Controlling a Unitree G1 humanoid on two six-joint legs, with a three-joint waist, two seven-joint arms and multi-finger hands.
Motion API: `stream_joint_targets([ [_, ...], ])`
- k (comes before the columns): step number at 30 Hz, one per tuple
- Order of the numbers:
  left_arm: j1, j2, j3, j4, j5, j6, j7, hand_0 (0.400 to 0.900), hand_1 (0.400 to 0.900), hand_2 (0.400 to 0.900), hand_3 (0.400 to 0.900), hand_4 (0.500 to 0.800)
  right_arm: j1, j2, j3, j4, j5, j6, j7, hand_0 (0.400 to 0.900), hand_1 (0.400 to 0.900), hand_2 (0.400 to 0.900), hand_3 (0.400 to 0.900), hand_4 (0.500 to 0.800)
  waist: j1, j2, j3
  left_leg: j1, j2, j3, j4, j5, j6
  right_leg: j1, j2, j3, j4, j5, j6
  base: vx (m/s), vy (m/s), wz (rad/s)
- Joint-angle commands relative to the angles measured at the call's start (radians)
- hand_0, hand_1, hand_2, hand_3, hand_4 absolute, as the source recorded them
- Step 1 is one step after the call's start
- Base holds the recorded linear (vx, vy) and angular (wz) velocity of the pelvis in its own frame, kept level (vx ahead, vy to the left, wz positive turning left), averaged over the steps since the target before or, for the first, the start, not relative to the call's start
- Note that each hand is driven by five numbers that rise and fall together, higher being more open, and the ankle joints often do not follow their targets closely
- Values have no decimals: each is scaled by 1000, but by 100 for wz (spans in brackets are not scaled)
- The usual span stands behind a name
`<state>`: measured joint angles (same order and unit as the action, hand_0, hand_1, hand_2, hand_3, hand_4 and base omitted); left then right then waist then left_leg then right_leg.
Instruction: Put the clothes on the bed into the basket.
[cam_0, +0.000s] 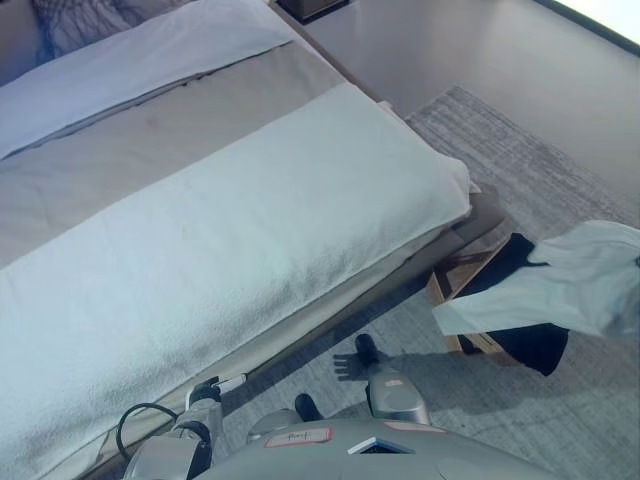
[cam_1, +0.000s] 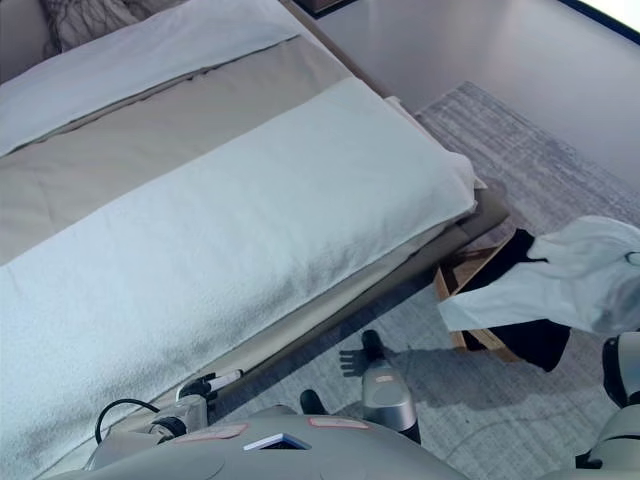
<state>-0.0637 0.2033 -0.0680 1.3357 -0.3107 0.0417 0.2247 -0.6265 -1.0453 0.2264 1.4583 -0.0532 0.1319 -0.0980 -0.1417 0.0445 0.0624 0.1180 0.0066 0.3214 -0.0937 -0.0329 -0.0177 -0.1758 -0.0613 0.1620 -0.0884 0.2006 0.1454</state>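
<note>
My fingers on the right hand (cam_0: 348, 364) are closed, low over the rug (cam_0: 520, 150) beside the bed (cam_0: 250, 230). My left hand (cam_0: 212, 388) sits at the bed's edge, and I cannot tell how it is set. No clothes show on the bed in the left eye view. A white cloth (cam_0: 570, 280) is draped across the basket (cam_0: 447, 283), so I judge the job nearly done.

The right eye view shows the cloth spilling over the rim, not tucked in. Something black (cam_1: 535, 345) lies beneath it. I cannot tell whether that is lining or a garment.
</note>
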Motion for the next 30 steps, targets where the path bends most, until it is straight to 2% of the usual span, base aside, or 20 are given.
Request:
stream_joint_targets([
  [1, 1, 47, -35, 30, 32, -12, 18, 900, 900, 900, 900, 800, -109, -157, 31, 8, -33, -19, -58, 400, 400, 400, 400, 500, -6, -2, 20, -40, 20, -86, 19, 19, -30, 52, -3, 13, 66, -64, 16, -1, -18, 6],
  [12, -14, 37, -48, 21, 4, -21, 22, 900, 900, 900, 900, 800, -194, -207, 104, -26, -26, -26, -53, 400, 400, 400, 400, 500, -7, 62, 66, -77, 20, -114, 30, 40, -43, 42, -15, -16, 68, -75, -2, -34, -27, 12],
  [17, -18, 28, -65, 23, -8, -23, 18, 900, 900, 900, 900, 800, -202, -184, 127, -40, -7, -34, -32, 400, 400, 400, 400, 500, -1, 101, 97, -103, 23, -140, 36, 60, -56, 36, -24, -45, 72, -84, -11, -35, -49, 20],
  [24, -23, 24, -75, 28, -16, -26, 13, 900, 900, 900, 900, 800, -245, -149, 178, -50, 0, -40, -19, 400, 400, 400, 400, 500, 6, 128, 119, -107, 20, -152, 37, 70, -59, 42, -27, -60, 74, -92, -18, -4, -28, 5],
  [25, -27, 19, -78, 23, -20, -28, 15, 900, 900, 900, 900, 800, -247, -144, 183, -47, -9, -41, -29, 900, 900, 900, 900, 800, 9, 133, 121, -108, 19, -156, 33, 73, -61, 44, -29, -66, 71, -91, -17, 6, -20, 7],
  [30, -38, 12, -93, 27, -12, -28, 14, 900, 900, 900, 900, 800, -233, -121, 178, 3, -8, -41, -11, 900, 900, 900, 900, 800, 15, 132, 118, -109, 22, -166, 25, 80, -64, 55, -30, -82, 60, -93, -19, 3, -28, 11],
])
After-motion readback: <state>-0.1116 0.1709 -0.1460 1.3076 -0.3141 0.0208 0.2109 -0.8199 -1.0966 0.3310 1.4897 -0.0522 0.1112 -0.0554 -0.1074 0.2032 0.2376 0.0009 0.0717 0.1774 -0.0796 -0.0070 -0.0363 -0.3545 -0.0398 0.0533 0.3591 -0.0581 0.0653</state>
